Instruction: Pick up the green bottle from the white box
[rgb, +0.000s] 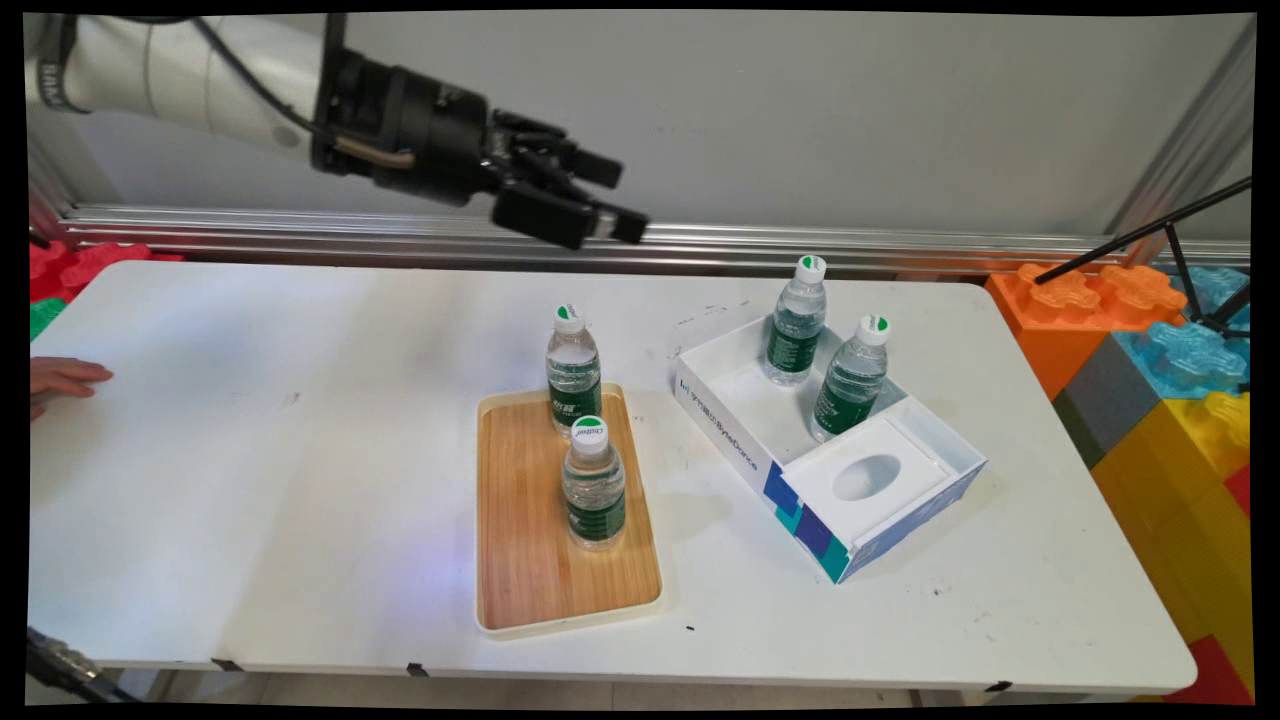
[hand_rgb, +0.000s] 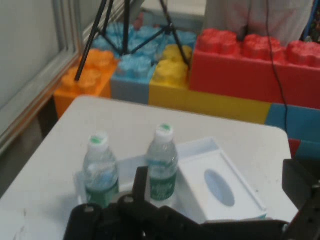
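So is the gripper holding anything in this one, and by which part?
Nothing is held. The gripper hangs open and empty in the air above the table's far side, clear of all four water bottles.

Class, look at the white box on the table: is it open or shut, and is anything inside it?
Open: the white box has no lid on, and two bottles stand upright inside.

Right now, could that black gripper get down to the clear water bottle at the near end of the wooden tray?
Probably yes: the black gripper hangs high, empty, and the clear water bottle stands upright with nothing above its cap.
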